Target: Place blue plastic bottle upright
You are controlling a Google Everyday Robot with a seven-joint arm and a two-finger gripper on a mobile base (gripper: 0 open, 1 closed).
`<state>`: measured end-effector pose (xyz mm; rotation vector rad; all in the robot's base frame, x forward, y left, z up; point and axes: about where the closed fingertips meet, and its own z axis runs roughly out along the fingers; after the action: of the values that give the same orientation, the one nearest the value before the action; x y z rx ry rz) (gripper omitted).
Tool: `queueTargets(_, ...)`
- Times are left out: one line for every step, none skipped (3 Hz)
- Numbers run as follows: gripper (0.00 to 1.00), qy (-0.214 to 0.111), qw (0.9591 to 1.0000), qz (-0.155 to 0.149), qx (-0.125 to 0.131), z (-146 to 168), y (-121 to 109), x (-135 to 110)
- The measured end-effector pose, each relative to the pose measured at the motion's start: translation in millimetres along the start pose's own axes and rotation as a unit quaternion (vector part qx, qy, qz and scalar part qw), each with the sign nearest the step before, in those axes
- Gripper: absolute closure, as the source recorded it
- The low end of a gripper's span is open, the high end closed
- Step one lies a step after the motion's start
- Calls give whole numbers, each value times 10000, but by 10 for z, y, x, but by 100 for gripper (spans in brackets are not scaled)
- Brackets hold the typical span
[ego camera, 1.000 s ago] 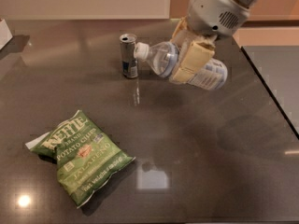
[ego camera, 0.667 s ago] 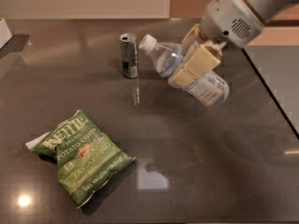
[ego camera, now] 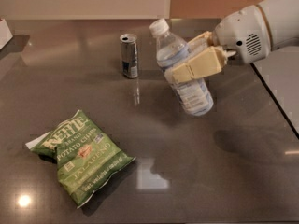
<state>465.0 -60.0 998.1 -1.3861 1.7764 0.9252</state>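
Observation:
The blue plastic bottle (ego camera: 180, 64) is clear with a white cap and pale label. It hangs above the dark table, tilted with its cap up and to the left and its base down to the right. My gripper (ego camera: 189, 66) comes in from the right on a white arm and is shut on the bottle's middle; one cream finger (ego camera: 196, 65) crosses the front of the bottle, the other shows behind it. The bottle's base does not touch the table.
A slim silver-blue can (ego camera: 129, 55) stands upright just left of the bottle. A green potato chip bag (ego camera: 80, 155) lies at the front left. The dark table (ego camera: 224, 171) has its right edge near the arm. A white object (ego camera: 3, 31) sits at the far left.
The bottle has turned from nearly lying sideways to steeply tilted with the cap upward. The arm has swung to the right and the gripper kept its hold.

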Motion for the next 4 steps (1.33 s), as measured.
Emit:
queueTargets(100, -878, 9960, -76, -156, -24, -5, -61)
queueTargets(100, -1562, 9873, -113, -257, -53, -31, -16)
queueTargets(100, -2011, 9791, -86, -277, -92, -78, 89)
queueTargets(100, -2312, 9726, -33, -226, -141, -142, 237)
